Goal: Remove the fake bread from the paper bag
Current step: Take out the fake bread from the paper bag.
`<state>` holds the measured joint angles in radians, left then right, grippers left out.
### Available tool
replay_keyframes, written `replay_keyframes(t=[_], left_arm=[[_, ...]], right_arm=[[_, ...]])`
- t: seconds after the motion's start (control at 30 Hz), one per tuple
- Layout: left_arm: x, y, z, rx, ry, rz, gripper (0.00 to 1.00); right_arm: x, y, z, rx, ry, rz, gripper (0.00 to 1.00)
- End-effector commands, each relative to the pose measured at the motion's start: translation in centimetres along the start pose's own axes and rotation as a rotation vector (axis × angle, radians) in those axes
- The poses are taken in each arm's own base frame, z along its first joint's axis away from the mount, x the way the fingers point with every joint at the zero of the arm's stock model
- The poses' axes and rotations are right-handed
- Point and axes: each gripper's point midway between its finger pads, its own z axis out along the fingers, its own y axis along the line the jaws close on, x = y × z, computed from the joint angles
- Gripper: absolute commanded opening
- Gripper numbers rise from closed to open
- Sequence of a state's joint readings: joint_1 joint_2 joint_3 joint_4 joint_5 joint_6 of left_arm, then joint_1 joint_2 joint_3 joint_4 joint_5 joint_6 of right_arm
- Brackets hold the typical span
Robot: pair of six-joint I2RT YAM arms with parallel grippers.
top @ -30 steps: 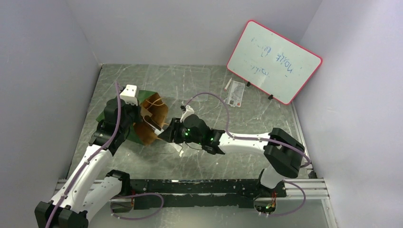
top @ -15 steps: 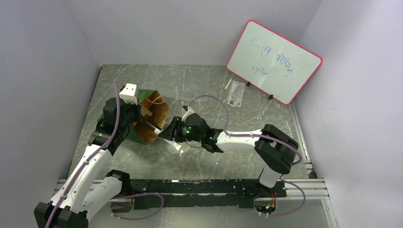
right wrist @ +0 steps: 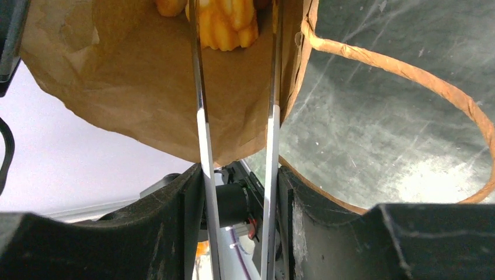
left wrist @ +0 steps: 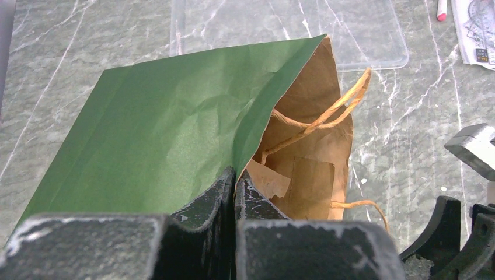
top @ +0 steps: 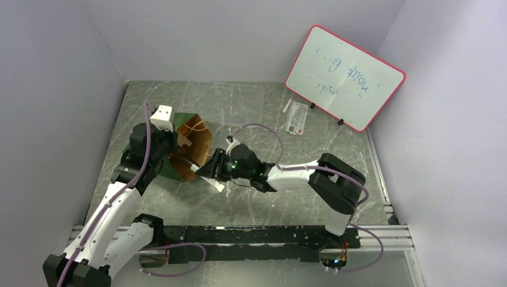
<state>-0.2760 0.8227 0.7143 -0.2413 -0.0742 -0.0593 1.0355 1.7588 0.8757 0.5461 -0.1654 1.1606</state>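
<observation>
The paper bag (top: 192, 143) lies on its side, dark green outside, brown inside, its mouth facing right. My left gripper (top: 174, 140) is shut on the bag's upper rim; in the left wrist view the jaws (left wrist: 234, 178) pinch the green wall (left wrist: 157, 128). My right gripper (top: 202, 168) reaches into the mouth with tongs. In the right wrist view their long thin arms (right wrist: 198, 87) stand apart, with an orange-yellow ridged piece of fake bread (right wrist: 227, 23) between their tips inside the bag (right wrist: 134, 87). A gap shows between the bread and the right arm of the tongs. Other bread is hidden.
A tan cord handle (right wrist: 408, 76) loops beside the right fingers. A pink-framed whiteboard (top: 344, 78) leans at the back right, with a printed card (top: 297, 116) and a pen (top: 286, 106) before it. A clear plastic sheet (left wrist: 280, 29) lies behind the bag.
My right arm has moved only slightly, its gripper still at the bag's mouth. The left gripper holds the bag rim in the same place.
</observation>
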Motion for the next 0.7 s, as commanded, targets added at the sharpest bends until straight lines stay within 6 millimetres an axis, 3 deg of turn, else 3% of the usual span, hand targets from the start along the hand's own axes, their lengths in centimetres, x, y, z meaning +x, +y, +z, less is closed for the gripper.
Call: replay_keyframes(t=[0.0, 0.67], left_arm=[[-2.1, -0.9, -0.5, 0.047, -0.065, 0.002, 0.07], [-1.2, -1.4, -0.2, 0.066, -0.043, -0.006, 0.07]], right_arm=[[-1.2, 3.1, 0.7, -0.113, -0.021, 0.025, 0.48], [-2.8, 4.0, 1.8, -0.179, -0.053, 0.066, 0.48]])
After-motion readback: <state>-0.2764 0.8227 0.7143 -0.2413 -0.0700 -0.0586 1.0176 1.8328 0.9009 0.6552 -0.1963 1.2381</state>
